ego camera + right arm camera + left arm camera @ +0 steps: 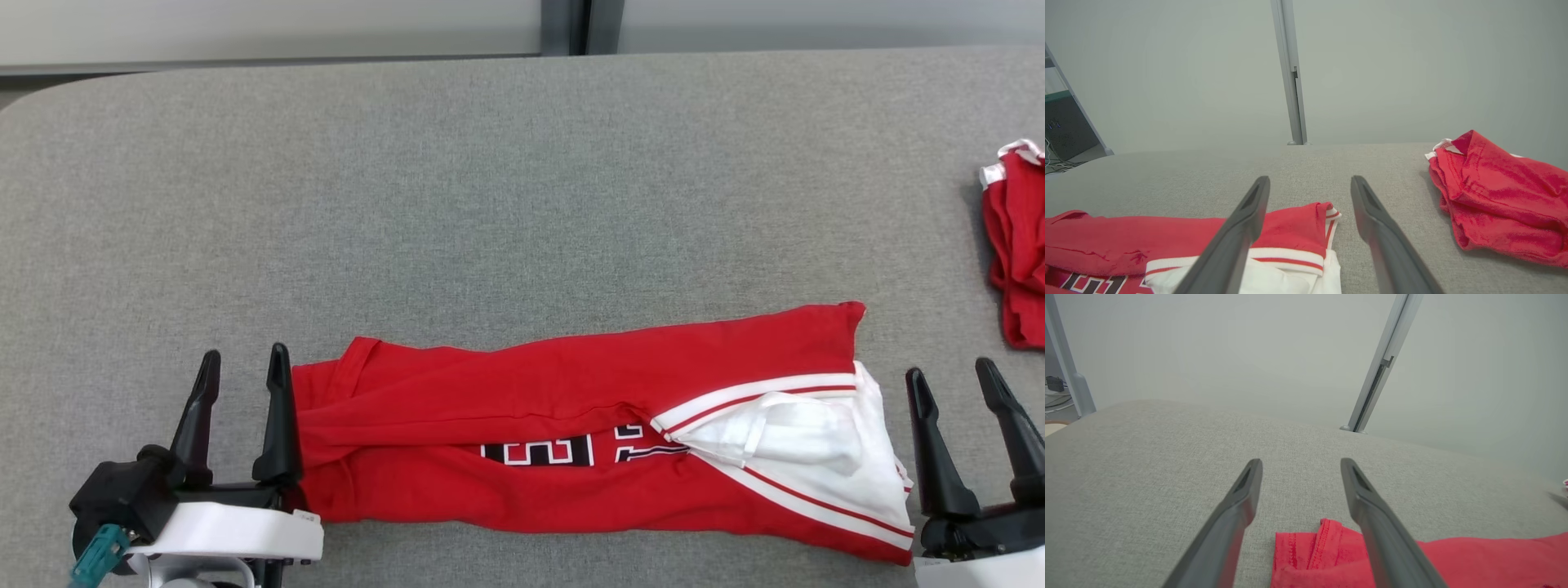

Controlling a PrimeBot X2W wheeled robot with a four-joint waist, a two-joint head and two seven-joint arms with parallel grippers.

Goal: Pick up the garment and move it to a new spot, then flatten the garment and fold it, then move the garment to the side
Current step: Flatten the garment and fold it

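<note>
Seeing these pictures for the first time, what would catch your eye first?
A red garment, folded into a long strip, lies near the front of the grey table. The open left claw and open right claw flank its ends. Another red bundle sits at the far right.

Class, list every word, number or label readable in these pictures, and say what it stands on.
Black, white-edged block print on the folded red jersey: partly hidden under a fold, not readable.
Tiny mark on the left gripper's white housing: too small to read.
</note>
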